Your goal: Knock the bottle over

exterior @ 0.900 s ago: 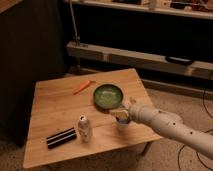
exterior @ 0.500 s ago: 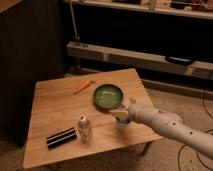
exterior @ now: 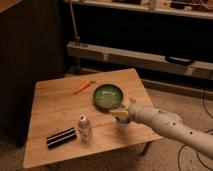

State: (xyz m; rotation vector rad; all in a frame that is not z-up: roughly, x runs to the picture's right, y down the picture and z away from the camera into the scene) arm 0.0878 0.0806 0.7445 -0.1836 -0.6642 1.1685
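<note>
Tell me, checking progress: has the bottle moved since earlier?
No. The bottle stands beside the black bar as before; the gripper is by the green plate.

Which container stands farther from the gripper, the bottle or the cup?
The bottle, upright beside the black box; the gripper hovers at the cup.

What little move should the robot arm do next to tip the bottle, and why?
Probably slide the pincer sideways across the table toward the bottle. The bottle stands upright near the front edge, and the pincer hangs apart from it, beside the green plate, so nothing touches it yet.
</note>
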